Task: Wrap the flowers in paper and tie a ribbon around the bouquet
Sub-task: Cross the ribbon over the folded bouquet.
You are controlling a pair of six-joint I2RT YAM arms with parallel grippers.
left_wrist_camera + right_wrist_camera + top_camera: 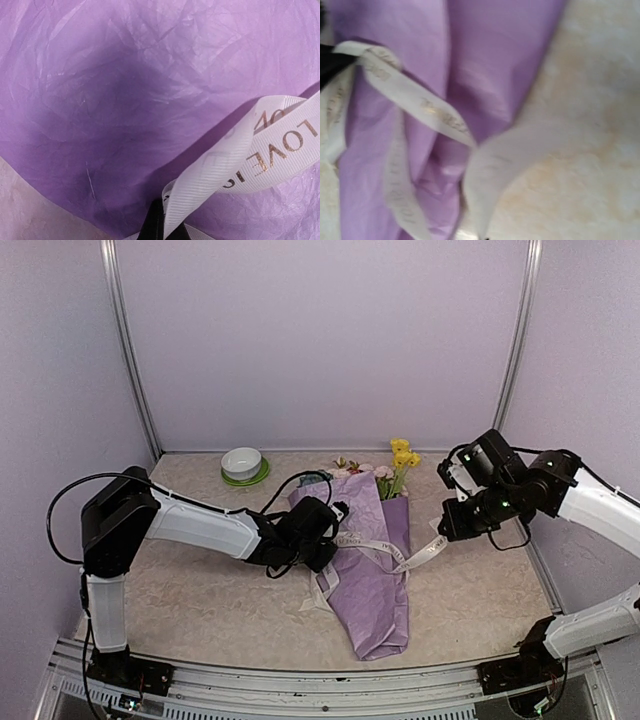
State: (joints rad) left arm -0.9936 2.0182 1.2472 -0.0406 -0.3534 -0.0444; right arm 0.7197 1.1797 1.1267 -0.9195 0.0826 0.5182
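Observation:
The bouquet (375, 590) lies on the table, a lilac paper (125, 100) cone with its narrow end toward me. The flowers (400, 456) show yellow and pink blooms at its far, wide end. The cream ribbon (378, 553) runs across the cone between both grippers. My left gripper (336, 534) is over the cone's left side, its dark fingers (152, 225) shut on the ribbon (240, 160). My right gripper (444, 537) hangs just right of the cone. In its blurred wrist view the ribbon (500, 165) runs down to its jaws at the bottom edge, so it is shut on that end.
A white bowl (242, 462) on a green saucer stands at the back left. Loose ribbon tails (320, 596) lie left of the cone. Lilac walls and metal posts close in the beige table (200, 600) on three sides.

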